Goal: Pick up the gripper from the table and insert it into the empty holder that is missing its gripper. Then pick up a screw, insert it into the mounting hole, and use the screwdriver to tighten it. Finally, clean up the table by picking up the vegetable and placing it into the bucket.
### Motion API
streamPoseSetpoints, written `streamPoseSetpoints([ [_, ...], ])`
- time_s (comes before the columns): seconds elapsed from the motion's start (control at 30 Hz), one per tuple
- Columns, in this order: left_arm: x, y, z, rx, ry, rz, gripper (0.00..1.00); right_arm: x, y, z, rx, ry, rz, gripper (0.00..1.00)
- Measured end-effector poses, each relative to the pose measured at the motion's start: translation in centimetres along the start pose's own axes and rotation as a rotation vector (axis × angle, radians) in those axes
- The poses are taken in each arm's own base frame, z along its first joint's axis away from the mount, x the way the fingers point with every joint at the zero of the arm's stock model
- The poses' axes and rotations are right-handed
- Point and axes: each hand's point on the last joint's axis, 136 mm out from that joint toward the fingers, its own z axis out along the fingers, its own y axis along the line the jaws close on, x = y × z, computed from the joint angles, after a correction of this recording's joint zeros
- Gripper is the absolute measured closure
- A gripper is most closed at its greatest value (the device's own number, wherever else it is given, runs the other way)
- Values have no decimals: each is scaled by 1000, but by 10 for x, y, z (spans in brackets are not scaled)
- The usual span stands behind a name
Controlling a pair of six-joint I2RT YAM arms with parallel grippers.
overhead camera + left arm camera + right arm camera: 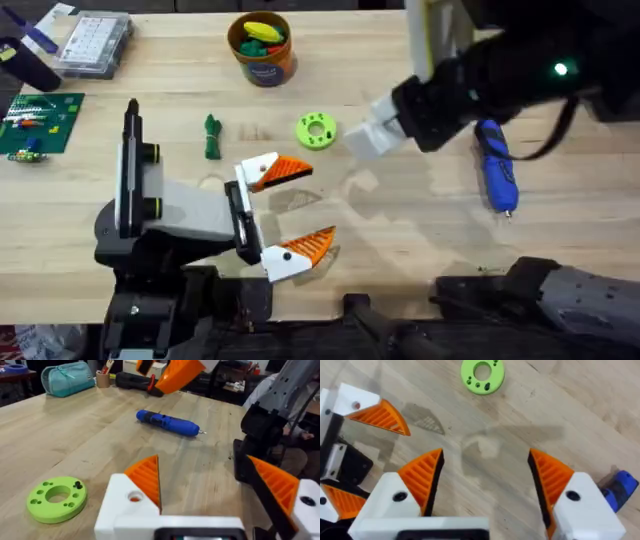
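The wooden table carries everything here, and the two arms take up part of it. The left arm reaches from the near left corner toward the middle, its left gripper spread wide with nothing between the orange ribbed pads, hovering over bare wood near the table's front edge. The right arm comes in dark and bulky from the right side, crossing above the middle; the right gripper is likewise wide apart and holds nothing, its pads poised above bare wood just beyond the left gripper. Toward the far left corner lies a clear plastic compartment box, and nearer along the left edge a green circuit board. The bucket stands upright at the far edge, a little left of centre, with yellow and red items showing inside it. The screwdriver lies flat toward the right edge, silver tip pointing to the front, partly under the right arm, well apart from both grippers. A lime-green round disc with a central hole rests flat near the table's middle, between the bucket and the left gripper. The vegetable lies on the wood left of the disc, clear of it and of the bucket.
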Motion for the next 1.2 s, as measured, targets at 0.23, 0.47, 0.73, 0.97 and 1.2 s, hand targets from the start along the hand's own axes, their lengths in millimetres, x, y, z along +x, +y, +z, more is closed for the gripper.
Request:
streamPoseSetpoints([
  [0.23, 0, 0, 0, 0, 0, 0, 10, 31, -4, 35, 4, 25, 35, 13],
  [0.47, 0, 0, 0, 0, 0, 0, 10, 34, -3, 77, 2, 8, 22, 13],
  [0.73, 0, 0, 0, 0, 0, 0, 10, -6, 4, 104, -15, -112, -40, 13],
  [0.97, 0, 0, 0, 0, 0, 0, 10, -2, 4, 132, -8, -62, -52, 13],
  [1.2, 0, 0, 0, -2, 0, 0, 10, -7, 5, 148, -8, -65, -52, 13],
])
